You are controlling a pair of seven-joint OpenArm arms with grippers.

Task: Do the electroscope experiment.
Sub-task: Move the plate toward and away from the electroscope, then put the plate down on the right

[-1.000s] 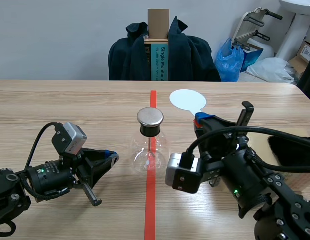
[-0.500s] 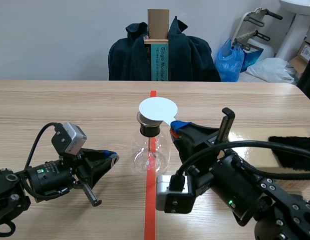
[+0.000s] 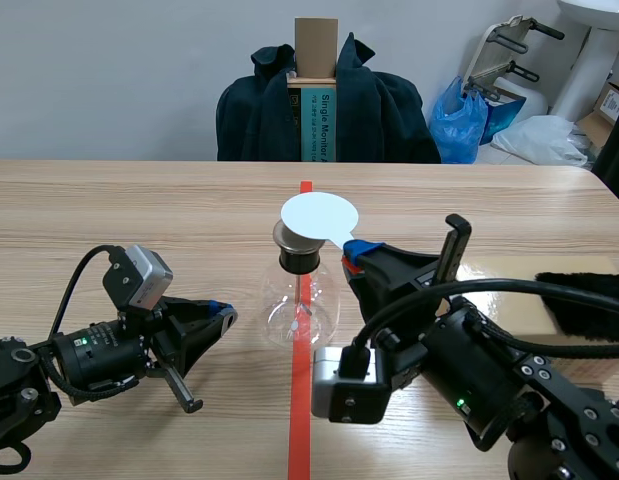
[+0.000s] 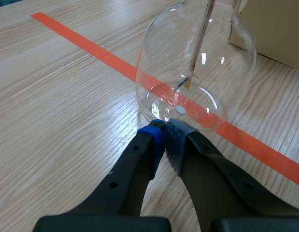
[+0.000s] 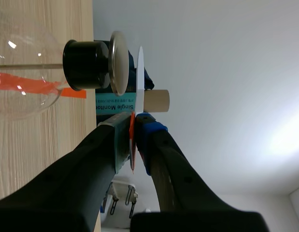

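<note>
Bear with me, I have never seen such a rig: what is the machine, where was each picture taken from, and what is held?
Two black robot arms stand at a wooden table. The wide picture looks from between them; the other two come from cameras on their wrists. A glass flask with a metal cap stands on a red tape line. The left gripper rests shut and empty beside the flask. The right gripper holds a white disc by its stem, close over the cap.

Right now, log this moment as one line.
right pincer: shut on disc | disc: over cap, not touching | left pincer: shut, beside flask
</note>
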